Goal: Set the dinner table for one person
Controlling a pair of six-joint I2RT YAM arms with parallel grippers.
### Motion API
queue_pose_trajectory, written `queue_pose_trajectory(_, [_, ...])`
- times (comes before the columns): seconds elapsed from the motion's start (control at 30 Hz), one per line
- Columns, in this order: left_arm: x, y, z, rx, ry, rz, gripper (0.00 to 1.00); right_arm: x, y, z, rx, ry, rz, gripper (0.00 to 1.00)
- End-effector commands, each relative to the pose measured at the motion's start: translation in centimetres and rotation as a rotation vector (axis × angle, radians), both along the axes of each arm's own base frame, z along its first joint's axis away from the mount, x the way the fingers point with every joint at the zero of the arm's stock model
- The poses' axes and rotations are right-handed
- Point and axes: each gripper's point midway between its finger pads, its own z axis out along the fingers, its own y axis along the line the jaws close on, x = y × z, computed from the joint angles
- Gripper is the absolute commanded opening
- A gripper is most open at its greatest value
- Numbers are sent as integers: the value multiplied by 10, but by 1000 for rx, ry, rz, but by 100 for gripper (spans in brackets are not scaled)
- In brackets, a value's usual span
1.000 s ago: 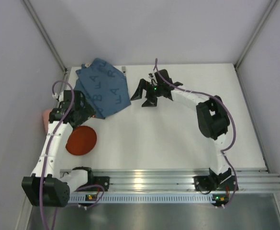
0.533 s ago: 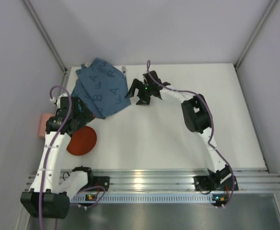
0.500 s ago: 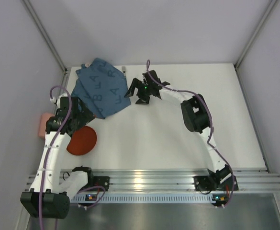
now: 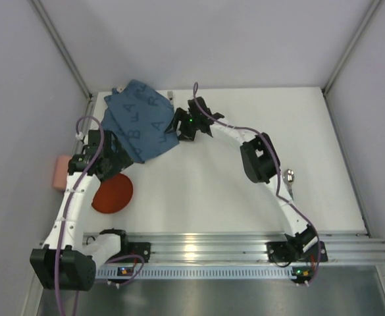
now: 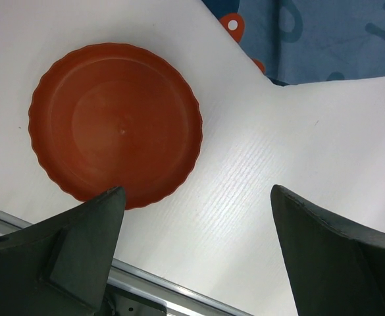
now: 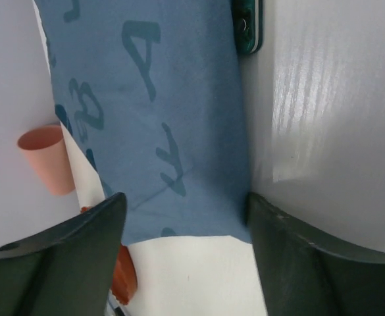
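The dinner table (image 4: 231, 191) is a white tabletop. A blue letter-printed placemat (image 4: 139, 122) lies crumpled at its back left. My right gripper (image 4: 176, 129) is at the mat's right edge. In the right wrist view that gripper (image 6: 185, 204) is open, and its jaws straddle the placemat's (image 6: 179, 112) near corner. A red scalloped plate (image 4: 112, 193) sits at the front left. My left gripper (image 4: 113, 161) hovers just behind it. Seen from the left wrist, this gripper (image 5: 195, 197) is open over bare table, with the plate (image 5: 116, 122) to its upper left.
A pink cup (image 4: 62, 172) lies off the table's left edge and also shows in the right wrist view (image 6: 44, 158). A small silver object (image 4: 289, 176) lies by the right arm. A green-edged item (image 6: 247, 26) rests beyond the mat. The ribbed rail (image 4: 245, 250) runs along the front.
My right gripper has moved left from the table's middle to the placemat's edge and its jaws have narrowed a little. The left gripper shifted slightly near the plate.
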Motion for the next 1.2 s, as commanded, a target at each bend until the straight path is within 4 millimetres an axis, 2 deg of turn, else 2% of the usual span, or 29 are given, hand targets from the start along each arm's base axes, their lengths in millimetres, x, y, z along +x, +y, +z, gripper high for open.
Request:
queue_pose_trajectory(0.0, [12, -7, -1, -26, -20, -27, 97, -7, 17, -10, -4, 27, 3, 70])
queue_pose_trajectory(0.1, [14, -9, -6, -38, -11, -34, 97, -7, 24, -4, 29, 37, 14, 57])
queue_pose_trajectory(0.2, [15, -9, -8, -35, -11, -39, 96, -10, 27, 4, 56, 36, 39, 23])
queue_pose_trajectory(0.23, [15, -9, -9, -35, -10, -39, 97, -11, 26, 7, 59, 33, 51, 5])
queue_pose_trajectory(0.27, [16, -9, -7, -34, -13, -40, 97, -8, 24, 20, 70, 17, 49, 0])
queue_pose_trajectory(0.33, [17, -10, -6, -32, -16, -46, 96, -3, 18, 37, 77, -15, 42, 0])
queue_pose_trajectory(0.37, [18, -10, -5, -32, -19, -50, 97, 7, 7, 64, 96, -59, 22, 0])
queue_pose_trajectory(0.43, [21, -11, -4, -33, -30, -58, 96, 20, -10, 97, 111, -124, -2, 0])
queue_pose_trajectory(0.47, [22, -12, -4, -35, -31, -61, 97, 23, -18, 134, 137, -180, -12, 0])
queue_pose_trajectory(0.5, [25, -13, -5, -39, -32, -66, 97, 30, -31, 153, 138, -225, -28, 0])
queue_pose_trajectory(0.53, [27, -14, -5, -43, -38, -71, 97, 28, -36, 173, 138, -265, -33, 0])
queue_pose_trajectory(0.57, [30, -14, -4, -45, -39, -74, 97, 24, -57, 207, 117, -301, -63, 0])
queue_pose_trajectory(0.63, [33, -17, -4, -51, -39, -82, 96, 23, -90, 231, 9, -384, -122, 0])
queue_pose_trajectory(0.67, [36, -18, -5, -53, -36, -85, 97, 4, -116, 255, -61, -393, -158, 0])
queue_pose_trajectory(0.7, [38, -20, -4, -56, -37, -94, 97, -4, -134, 261, -144, -437, -166, 0])
queue_pose_trajectory(0.73, [39, -21, -5, -56, -38, -99, 97, -14, -152, 244, -260, -426, -212, 0])
queue_pose_trajectory(0.77, [42, -22, -7, -57, -39, -103, 96, -40, -168, 265, -287, -459, -213, 0])
queue_pose_trajectory(0.8, [43, -23, -8, -58, -39, -109, 96, -52, -174, 259, -346, -487, -180, 20])
queue_pose_trajectory(0.83, [43, -24, -11, -59, -31, -113, 96, -82, -171, 235, -379, -455, -89, 58])
queue_pose_trajectory(0.87, [45, -24, -12, -59, -34, -115, 96, -98, -171, 218, -419, -434, -31, 99])
queue_pose_trajectory(0.9, [46, -26, -16, -65, -22, -116, 96, -118, -178, 177, -505, -369, 54, 100])
queue_pose_trajectory(0.93, [48, -28, -17, -74, -19, -120, 97, -130, -189, 150, -586, -318, 62, 100])
queue_pose_trajectory(1.0, [53, -37, -20, -85, -11, -141, 96, -152, -212, 111, -651, -194, 56, 100])
queue_pose_trajectory(1.03, [56, -43, -18, -91, -17, -157, 96, -165, -235, 83, -703, -117, 42, 100])
queue_pose_trajectory(1.07, [59, -50, -19, -92, -17, -182, 96, -169, -243, 75, -714, -88, 12, 100])
queue_pose_trajectory(1.1, [66, -71, -15, -83, -28, -249, 97, -173, -257, 64, -743, -60, -10, 100])
queue_pose_trajectory(1.17, [71, -97, -18, -46, -14, -327, 98, -170, -265, 68, -734, -64, -44, 100])
